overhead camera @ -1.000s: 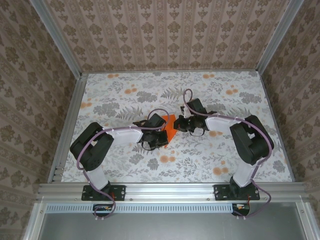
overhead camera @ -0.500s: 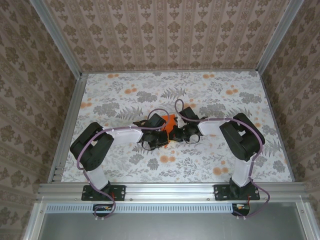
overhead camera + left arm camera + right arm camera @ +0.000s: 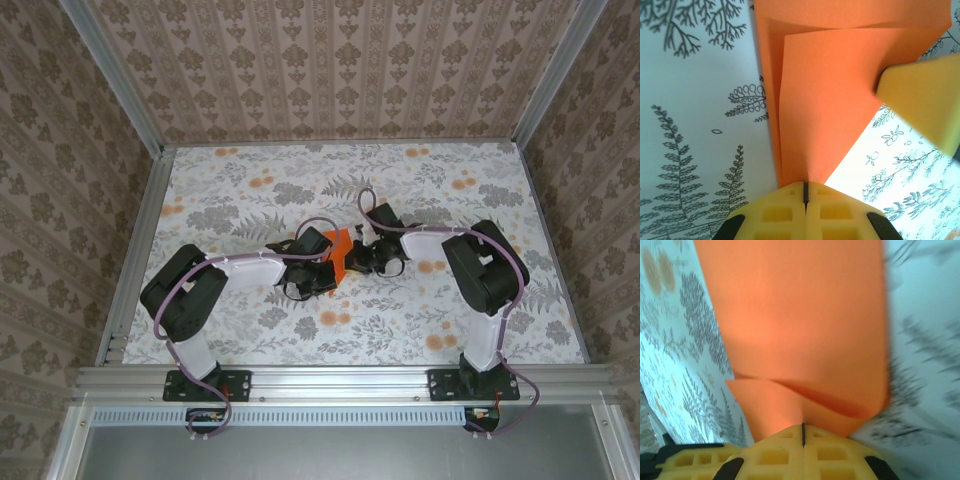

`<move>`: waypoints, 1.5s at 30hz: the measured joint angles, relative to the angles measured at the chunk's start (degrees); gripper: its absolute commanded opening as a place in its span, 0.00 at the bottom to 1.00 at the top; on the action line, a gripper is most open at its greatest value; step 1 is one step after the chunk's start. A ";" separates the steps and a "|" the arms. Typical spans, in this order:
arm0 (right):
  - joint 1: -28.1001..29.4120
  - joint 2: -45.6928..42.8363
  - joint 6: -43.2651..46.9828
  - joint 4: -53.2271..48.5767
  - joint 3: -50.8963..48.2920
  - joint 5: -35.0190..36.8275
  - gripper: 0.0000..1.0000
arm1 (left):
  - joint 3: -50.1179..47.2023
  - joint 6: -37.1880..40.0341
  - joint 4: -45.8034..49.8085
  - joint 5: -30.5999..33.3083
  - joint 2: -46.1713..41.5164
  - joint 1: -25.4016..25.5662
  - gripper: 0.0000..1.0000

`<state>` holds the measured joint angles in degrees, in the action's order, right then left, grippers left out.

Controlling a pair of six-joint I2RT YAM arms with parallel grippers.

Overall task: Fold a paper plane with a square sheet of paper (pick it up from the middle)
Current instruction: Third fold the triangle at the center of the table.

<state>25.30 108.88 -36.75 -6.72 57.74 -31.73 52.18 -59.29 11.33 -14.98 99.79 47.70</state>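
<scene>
The square sheet of paper (image 3: 337, 247), bright orange and creased smaller, lies flat at the middle of the table between my two grippers. In the left wrist view the paper (image 3: 830, 85) shows folded layers that narrow to a point at my left gripper (image 3: 804, 187), whose jaws are shut with their tips on that point. My right gripper (image 3: 803, 432) is also shut, its tips on the paper (image 3: 800, 315) next to a raised fold. One yellow finger (image 3: 920, 100) of the right gripper rests on the paper's right edge. From above, the left gripper (image 3: 328, 263) and the right gripper (image 3: 357, 258) face each other across the sheet.
The flower-printed table cover (image 3: 250, 200) spreads out on all sides of the paper. Patterned walls and aluminium rails (image 3: 135, 250) close off the left, back and right. Both arm bases stand at the near edge.
The right arm has dipped a little, keeping its shut gripper at the paper's right side. The left arm and the paper have stayed in place.
</scene>
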 measured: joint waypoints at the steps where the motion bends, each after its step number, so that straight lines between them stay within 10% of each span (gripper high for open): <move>1: -0.74 0.20 0.22 -0.02 0.24 0.00 0.03 | 0.00 0.02 -0.02 0.00 0.00 0.00 0.00; 15: -6.80 0.17 1.11 -1.86 2.95 5.42 0.07 | 0.26 2.19 -0.37 -0.42 0.26 0.00 0.01; 26: -7.26 -16.90 1.64 -1.16 -4.79 7.74 0.42 | 0.33 9.55 5.73 0.48 -6.93 0.44 0.20; 45: -6.93 -14.53 -5.51 11.98 -14.73 -0.79 0.56 | 1.81 8.31 -1.62 5.92 -1.51 -0.87 0.06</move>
<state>18.37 94.35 -42.26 5.26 43.00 -32.51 54.00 -50.98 9.72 -9.06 98.28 46.83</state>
